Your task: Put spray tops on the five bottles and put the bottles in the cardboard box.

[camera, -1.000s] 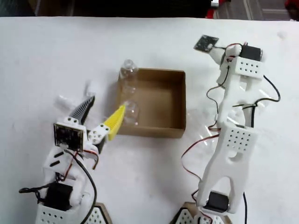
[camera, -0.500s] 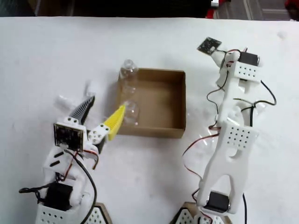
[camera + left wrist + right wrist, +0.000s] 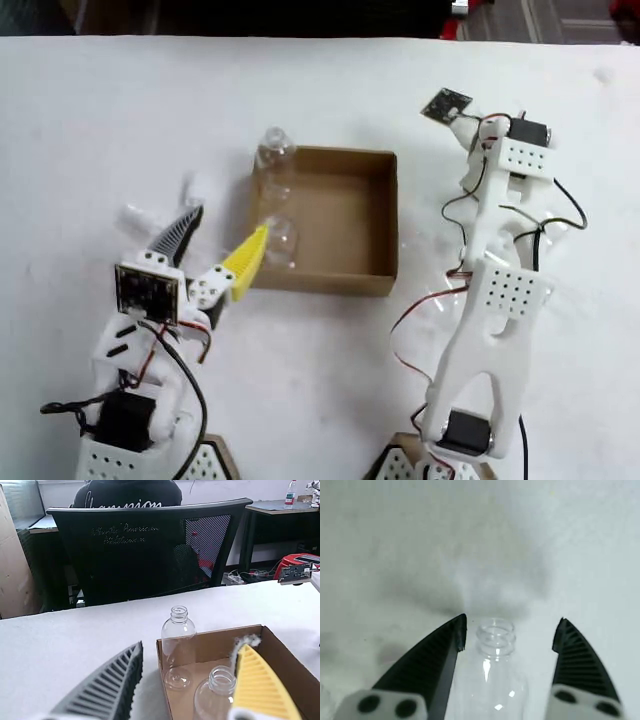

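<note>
The cardboard box (image 3: 375,215) lies open at mid-table. Two clear bottles without tops stand inside along one wall: one (image 3: 275,152) in the far corner, one (image 3: 281,240) nearer. The left wrist view shows the same box (image 3: 280,652) and bottles (image 3: 178,635) (image 3: 216,692). My left gripper (image 3: 229,220) (image 3: 191,647) is open, its yellow finger over the box's near corner and its dark finger outside the wall. My right gripper (image 3: 512,620) is open and straddles another clear, topless bottle (image 3: 496,647) standing on the white table.
The right arm (image 3: 497,300) stretches up the table to the right of the box. Small pale items (image 3: 135,215) lie on the white table just beyond the left gripper; I cannot tell what they are. A black chair (image 3: 150,545) stands behind the table's far edge.
The right arm's wrist has shifted slightly toward the near side and to the right. The left arm, box and bottles have stayed put.
</note>
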